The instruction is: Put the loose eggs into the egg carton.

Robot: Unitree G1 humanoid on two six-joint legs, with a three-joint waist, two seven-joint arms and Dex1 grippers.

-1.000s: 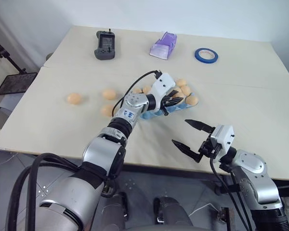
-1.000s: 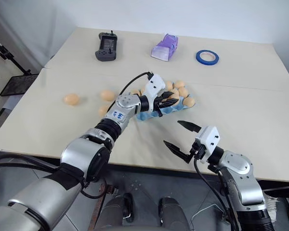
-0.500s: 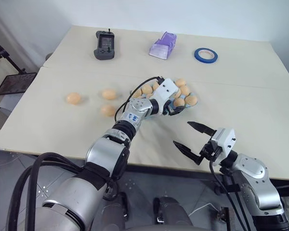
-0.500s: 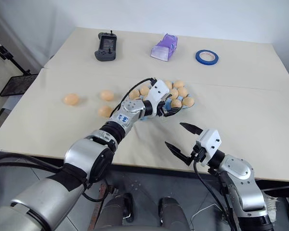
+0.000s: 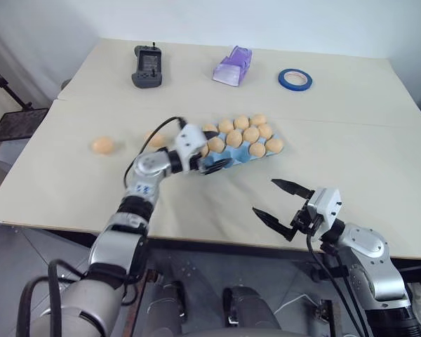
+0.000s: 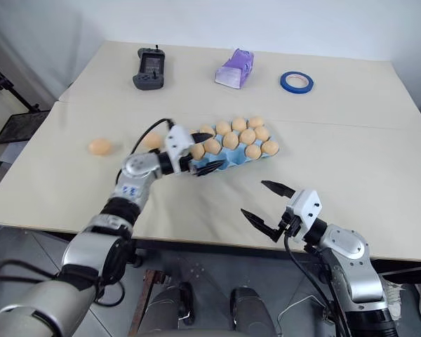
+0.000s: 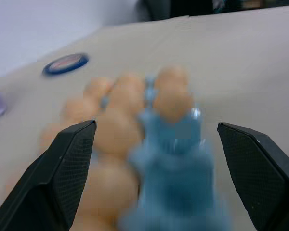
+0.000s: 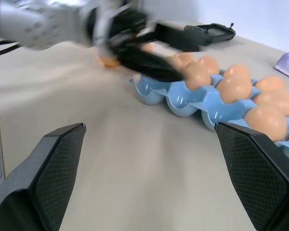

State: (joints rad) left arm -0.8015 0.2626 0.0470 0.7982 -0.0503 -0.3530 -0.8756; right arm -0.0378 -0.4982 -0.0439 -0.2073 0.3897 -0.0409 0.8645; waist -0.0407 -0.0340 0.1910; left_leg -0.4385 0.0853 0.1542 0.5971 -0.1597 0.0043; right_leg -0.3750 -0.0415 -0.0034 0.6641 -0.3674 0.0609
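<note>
Left eye view: going left to right, 1 loose egg [image 5: 103,145] lies alone on the left part of the table [image 5: 351,105], well apart from everything else. A 2nd loose egg [image 5: 153,138] sits further right, partly hidden behind the left arm, near the carton's left end. The left gripper [image 5: 209,160] comes next, fingers spread wide and holding nothing, level at the near-left corner of the egg carton [image 5: 224,160]; whether a fingertip touches the carton rim I cannot tell. The carton lies mid-table, its long side running up toward the right, with about 10 eggs seated in its cups and 2 or 3 empty cups showing along its near-left edge. To the right and nearer, the right gripper [image 5: 279,203] hangs spread and empty at the table's near edge, apart from the carton.

By my reading most of the job is done: the carton is largely filled, and 2 visible eggs on the left are left to fetch for the open cups.
</note>
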